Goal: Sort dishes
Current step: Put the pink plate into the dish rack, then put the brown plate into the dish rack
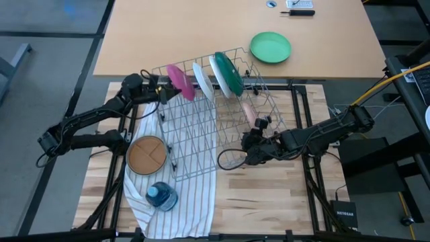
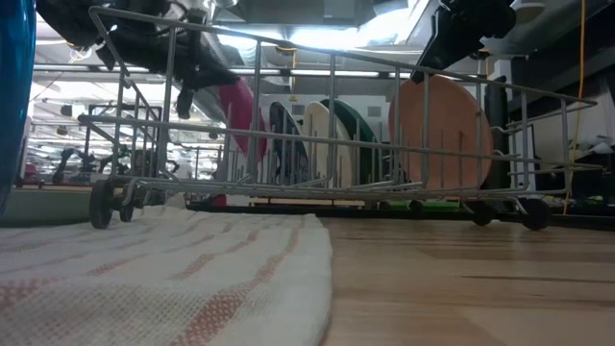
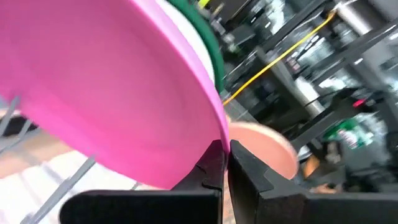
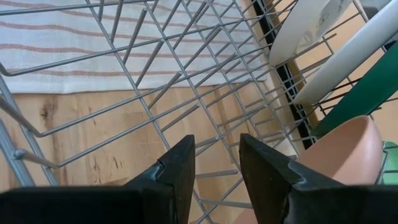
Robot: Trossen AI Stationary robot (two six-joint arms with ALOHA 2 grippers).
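Magenta plate [image 3: 106,93] stands pinched in closed left hand [image 3: 225,163], racked.

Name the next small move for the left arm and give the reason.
Probably open the left gripper and back away. Its fingers are shut on the rim of the magenta plate, which already stands upright in the rack beside the other plates. The right gripper hangs open over the rack, holding nothing.
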